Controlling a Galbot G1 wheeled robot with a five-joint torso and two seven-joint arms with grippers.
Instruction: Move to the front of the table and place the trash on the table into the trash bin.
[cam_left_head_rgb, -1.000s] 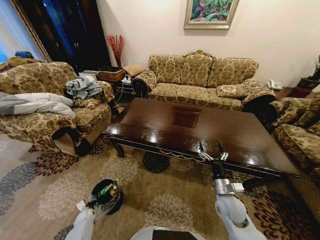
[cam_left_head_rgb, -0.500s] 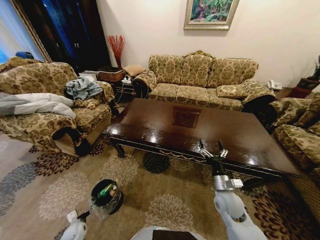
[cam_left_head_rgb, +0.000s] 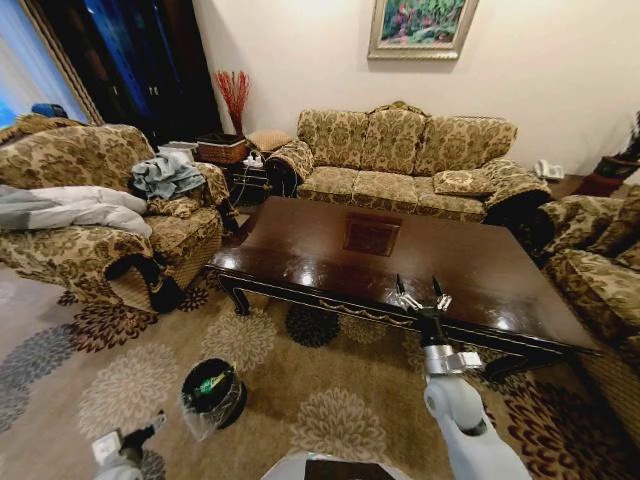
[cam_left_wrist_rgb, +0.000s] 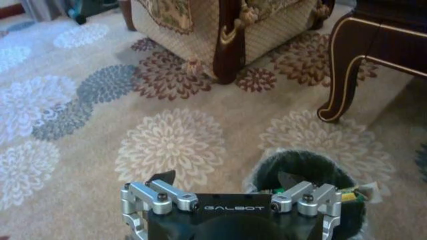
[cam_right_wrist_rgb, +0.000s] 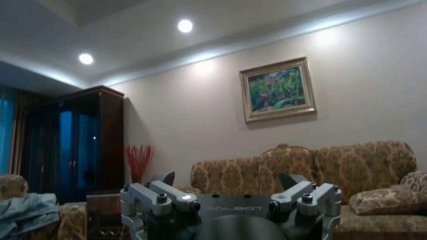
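The dark glossy table (cam_left_head_rgb: 300, 250) stands ahead of me, its curved gold-trimmed leg (cam_left_wrist_rgb: 341, 70) close by in the left wrist view. On the carpet at my front left is the small black trash bin (cam_left_head_rgb: 210, 393) with its clear liner; a green piece of trash (cam_left_head_rgb: 212, 382) lies inside it. My left gripper (cam_left_head_rgb: 130, 445) hangs low, left of the bin and a little back from it, open and empty (cam_left_wrist_rgb: 227, 177), with the bin (cam_left_wrist_rgb: 303, 172) just beyond one fingertip. Over the table's front edge my right gripper (cam_left_head_rgb: 417, 290) is raised, open and empty (cam_right_wrist_rgb: 228, 177).
A patterned armchair (cam_left_head_rgb: 90, 220) with clothes on it stands to the left, its base (cam_left_wrist_rgb: 200, 30) near the bin. A matching sofa (cam_left_head_rgb: 410, 160) runs behind the table and another seat (cam_left_head_rgb: 600, 280) is on the right. Flowered carpet (cam_left_head_rgb: 300, 400) lies between me and the table.
My left gripper has pulled back from over the bin, up and to the left. The right gripper has stayed over the table's front edge.
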